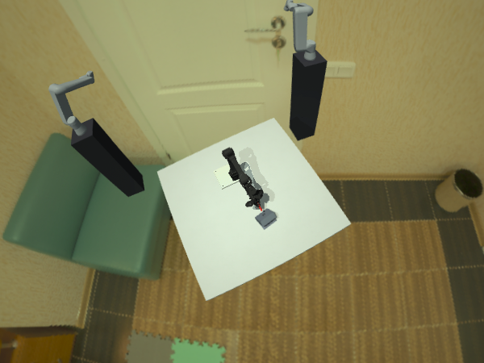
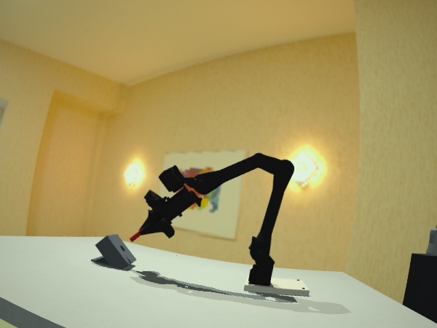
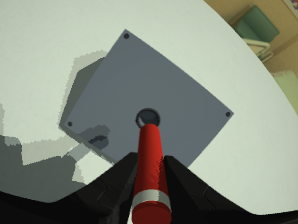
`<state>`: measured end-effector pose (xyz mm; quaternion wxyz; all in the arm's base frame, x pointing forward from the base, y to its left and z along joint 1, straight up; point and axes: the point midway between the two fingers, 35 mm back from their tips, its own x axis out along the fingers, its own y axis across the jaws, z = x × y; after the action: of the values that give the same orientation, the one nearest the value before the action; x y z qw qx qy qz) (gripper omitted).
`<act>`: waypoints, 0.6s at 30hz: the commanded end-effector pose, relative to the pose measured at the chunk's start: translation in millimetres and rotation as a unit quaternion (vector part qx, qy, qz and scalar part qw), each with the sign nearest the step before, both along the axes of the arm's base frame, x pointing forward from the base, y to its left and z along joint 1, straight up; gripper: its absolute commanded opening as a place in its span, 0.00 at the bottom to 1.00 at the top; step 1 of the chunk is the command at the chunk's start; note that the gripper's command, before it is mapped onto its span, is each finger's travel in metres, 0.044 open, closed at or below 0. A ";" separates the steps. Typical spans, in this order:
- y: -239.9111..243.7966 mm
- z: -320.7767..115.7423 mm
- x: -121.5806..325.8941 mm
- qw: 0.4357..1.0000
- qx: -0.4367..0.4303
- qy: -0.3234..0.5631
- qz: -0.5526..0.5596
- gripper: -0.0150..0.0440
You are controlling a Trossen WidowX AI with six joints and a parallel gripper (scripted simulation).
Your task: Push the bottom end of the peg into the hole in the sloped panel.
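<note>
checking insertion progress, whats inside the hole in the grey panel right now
In the wrist view the red peg, held in the gripper, hides only the lower edge of the hole. The exterior view shows the peg's tip short of the panel.

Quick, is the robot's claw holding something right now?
Gripper: shut on the red peg, its tip at the panel's hole.

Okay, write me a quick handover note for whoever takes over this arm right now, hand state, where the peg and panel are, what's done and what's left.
Hand: shut on the red peg, tilted toward the panel.
Grey sloped panel: on the table, in front of the arm.
Hole: in the wrist view the peg's tip lines up with it; in the exterior view the tip is short of the panel face.
Done: peg picked up and aimed.
Left: push in along the hole until it stops, release, back away.
</note>
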<state>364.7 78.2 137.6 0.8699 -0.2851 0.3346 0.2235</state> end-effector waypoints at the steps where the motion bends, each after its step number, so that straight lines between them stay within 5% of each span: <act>1: -0.2 -9.8 3.9 1.000 -0.003 0.000 0.003 0.25; 18: 0.8 -15.1 9.3 1.000 -0.001 -0.002 0.000 0.25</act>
<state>371.8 78.5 126.8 0.8715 -0.2867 0.3301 0.2220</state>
